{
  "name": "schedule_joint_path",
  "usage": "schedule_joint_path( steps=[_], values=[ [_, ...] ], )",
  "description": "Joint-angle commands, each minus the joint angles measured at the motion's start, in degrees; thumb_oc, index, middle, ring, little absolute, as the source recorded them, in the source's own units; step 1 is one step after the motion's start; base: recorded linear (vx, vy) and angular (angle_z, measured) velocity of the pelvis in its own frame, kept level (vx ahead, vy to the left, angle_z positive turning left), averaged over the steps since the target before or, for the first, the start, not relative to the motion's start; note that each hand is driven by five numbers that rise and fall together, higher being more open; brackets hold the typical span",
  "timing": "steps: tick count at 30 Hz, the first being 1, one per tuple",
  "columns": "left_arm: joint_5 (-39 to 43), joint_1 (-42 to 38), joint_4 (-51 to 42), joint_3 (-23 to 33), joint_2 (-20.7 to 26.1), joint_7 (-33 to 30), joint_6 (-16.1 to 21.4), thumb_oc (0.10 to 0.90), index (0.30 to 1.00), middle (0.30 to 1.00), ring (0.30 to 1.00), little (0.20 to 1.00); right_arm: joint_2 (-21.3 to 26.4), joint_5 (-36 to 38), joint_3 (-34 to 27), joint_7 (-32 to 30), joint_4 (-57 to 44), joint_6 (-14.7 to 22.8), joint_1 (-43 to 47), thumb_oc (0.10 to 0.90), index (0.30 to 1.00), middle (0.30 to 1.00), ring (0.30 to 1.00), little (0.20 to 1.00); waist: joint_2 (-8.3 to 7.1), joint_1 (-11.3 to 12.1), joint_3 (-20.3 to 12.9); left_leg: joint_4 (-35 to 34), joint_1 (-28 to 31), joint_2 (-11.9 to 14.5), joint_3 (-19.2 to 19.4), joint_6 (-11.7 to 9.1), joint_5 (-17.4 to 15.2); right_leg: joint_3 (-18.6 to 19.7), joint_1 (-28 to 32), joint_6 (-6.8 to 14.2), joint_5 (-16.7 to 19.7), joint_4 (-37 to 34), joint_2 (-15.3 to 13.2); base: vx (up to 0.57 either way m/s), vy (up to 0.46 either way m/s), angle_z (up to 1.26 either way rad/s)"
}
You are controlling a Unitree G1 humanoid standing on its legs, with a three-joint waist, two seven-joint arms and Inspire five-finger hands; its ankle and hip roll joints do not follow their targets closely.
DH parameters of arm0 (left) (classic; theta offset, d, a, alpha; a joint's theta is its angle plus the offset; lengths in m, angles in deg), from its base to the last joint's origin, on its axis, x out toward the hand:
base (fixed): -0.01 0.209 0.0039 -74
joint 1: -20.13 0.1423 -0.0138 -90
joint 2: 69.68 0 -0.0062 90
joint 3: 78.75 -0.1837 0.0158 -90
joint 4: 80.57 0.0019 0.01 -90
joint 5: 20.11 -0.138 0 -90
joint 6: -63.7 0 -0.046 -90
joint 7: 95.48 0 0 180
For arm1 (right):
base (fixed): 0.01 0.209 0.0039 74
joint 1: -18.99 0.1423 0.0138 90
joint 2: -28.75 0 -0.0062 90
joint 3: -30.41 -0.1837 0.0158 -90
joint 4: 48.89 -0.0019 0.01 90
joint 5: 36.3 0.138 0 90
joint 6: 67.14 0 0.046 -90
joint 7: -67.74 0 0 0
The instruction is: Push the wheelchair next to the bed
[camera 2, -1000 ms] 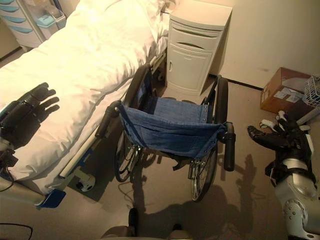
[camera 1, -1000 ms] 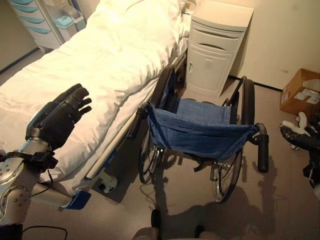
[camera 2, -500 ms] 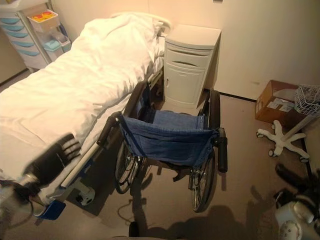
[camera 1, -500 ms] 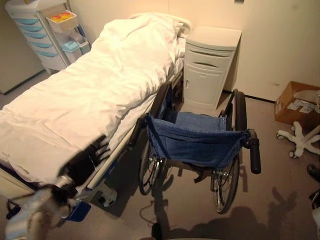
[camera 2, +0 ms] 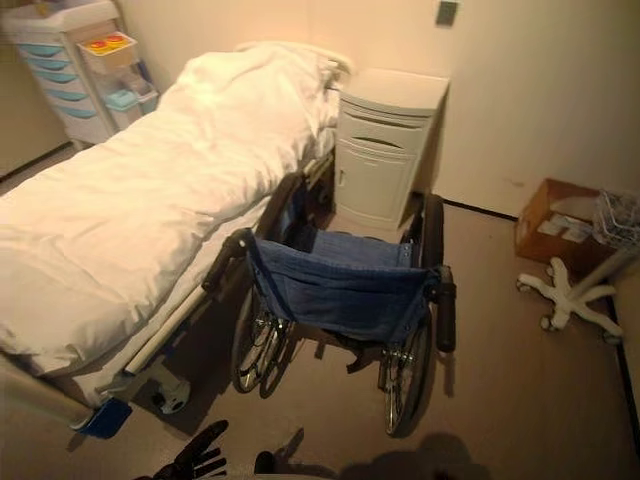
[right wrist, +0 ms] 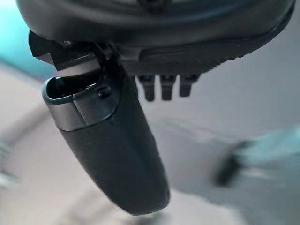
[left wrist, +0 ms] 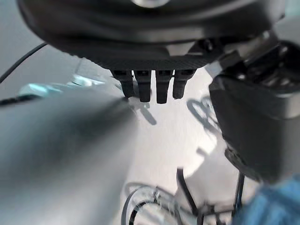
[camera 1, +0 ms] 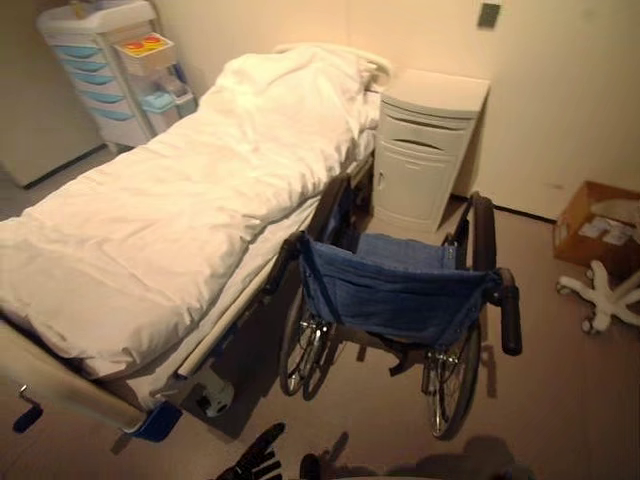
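The wheelchair point(camera 1: 400, 300) stands ahead of me with its blue sling back toward me, its left wheel close beside the bed point(camera 1: 170, 220) and its front pointing at the white bedside cabinet point(camera 1: 428, 150). Its long axis runs roughly parallel to the bed's side, so to my eye it already sits next to the bed.

My left robot hand point(camera 1: 255, 462) hangs low at the near edge of the floor, below and a little left of the chair's left push handle point(camera 1: 280, 262), well apart from it; its fingers point(left wrist: 150, 86) are straight and hold nothing. My right robot hand point(right wrist: 112, 140) also looks slack, thumb out and fingers uncurled, with nothing in it.

The left robot hand is the nearer 1 to the chair. If any more push is needed, I judge it should go forward along the bed from the 2 handles, the right handle point(camera 1: 511, 318) being farther from the bed.
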Motion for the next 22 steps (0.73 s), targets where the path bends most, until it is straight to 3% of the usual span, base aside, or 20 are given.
schedule_joint_path(
  steps=[1,4,6,11,16,22],
  values=[
    [-3.2,-3.8,6.2,-0.8,-2.4,-2.3,3.8,0.8,0.9,0.9,0.9,0.9,3.5,-13.7,3.7,7.5,1.6,2.3,2.5,0.8,0.9,0.9,0.9,0.9,1.51,0.7,-0.1,0.6,5.0,-0.6,1.0,-1.1,-8.5,0.6,-6.0,-0.9,3.0,2.5,3.0,0.0,0.0,0.0],
    [-8.9,-4.5,10.1,-2.8,-3.2,-6.7,6.0,0.8,0.9,0.9,0.9,0.9,2.2,-16.3,7.8,12.7,4.6,3.0,2.3,0.8,0.9,0.9,0.9,0.9,1.46,0.4,-0.5,0.6,4.7,-0.6,1.1,-1.3,-8.6,0.7,-6.2,-0.8,3.3,2.0,2.8,0.0,0.011,0.0],
    [-7.6,-4.3,11.4,-2.8,-3.6,-7.7,5.5,0.8,0.9,0.9,0.9,0.9,1.9,-18.8,8.6,15.7,5.9,3.9,1.8,0.8,0.9,0.9,0.9,0.9,1.58,0.2,-0.7,0.6,4.4,-0.7,1.3,-1.4,-8.6,0.8,-6.3,-0.7,3.7,1.5,2.6,-0.01,0.039,0.03],
    [-7.8,-3.1,11.8,-1.6,-3.9,-9.0,5.2,0.8,0.9,0.9,0.9,0.9,1.7,-20.5,10.6,31.2,6.9,-2.6,0.8,0.8,0.9,0.9,0.9,0.9,1.58,0.4,-1.1,0.6,4.1,-0.7,1.7,-1.4,-8.8,0.5,-6.6,-0.4,3.9,1.3,2.1,0.0,0.008,0.01],
    [-7.6,-2.7,12.4,-1.4,-4.7,-10.4,5.0,0.8,0.9,0.9,0.9,0.9,1.3,-23.0,10.9,35.1,9.8,-3.8,1.1,0.8,0.9,0.9,0.9,0.9,1.41,1.1,-1.4,0.6,4.4,-0.9,1.4,-1.2,-9.0,0.1,-6.5,-0.6,3.3,2.0,2.1,0.0,0.0,0.0],
    [-6.6,-2.8,13.1,-1.8,-5.2,-9.5,4.5,0.8,0.9,0.9,0.9,0.9,0.8,-24.0,11.6,34.1,10.0,-3.9,1.6,0.8,0.9,0.9,0.9,0.9,1.22,1.4,-1.8,0.6,4.7,-0.9,0.9,-0.9,-9.3,0.2,-6.4,-0.8,2.9,2.7,2.2,0.0,0.0,0.0]
  ],
)
